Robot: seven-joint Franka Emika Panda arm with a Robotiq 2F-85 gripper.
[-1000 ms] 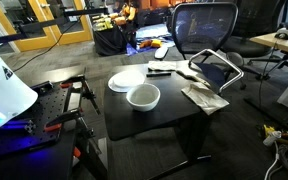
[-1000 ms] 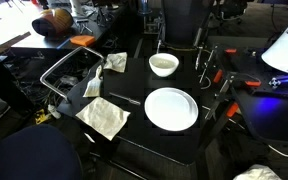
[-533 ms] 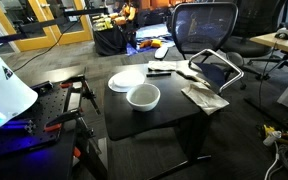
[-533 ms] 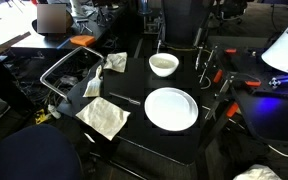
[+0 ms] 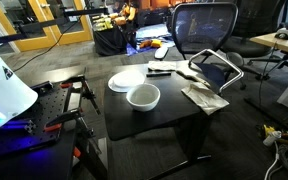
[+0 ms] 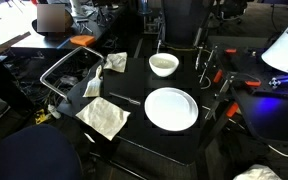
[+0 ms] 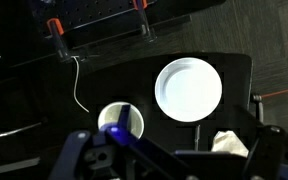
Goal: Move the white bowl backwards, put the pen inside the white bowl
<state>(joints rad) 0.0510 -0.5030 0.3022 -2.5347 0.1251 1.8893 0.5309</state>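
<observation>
The white bowl [image 6: 164,64] stands on the black table [image 6: 134,140], and it also shows in an exterior view [image 5: 143,96]. A flat white plate [image 6: 171,108] lies beside it. The dark pen [image 6: 124,98] lies on the table between the plate and a crumpled cloth [image 6: 104,117]. In the wrist view I look down from high up on the plate [image 7: 189,88], the bowl [image 7: 120,121] and the pen [image 7: 197,133]. My gripper [image 7: 174,165] is far above them, its fingers spread wide and empty. It is out of frame in both exterior views.
A second cloth [image 6: 115,62] lies near the bowl. A bent metal tube [image 6: 69,75] stands at the table's side. Clamps with red handles [image 6: 224,80] sit by my base. An office chair [image 5: 204,25] stands behind the table.
</observation>
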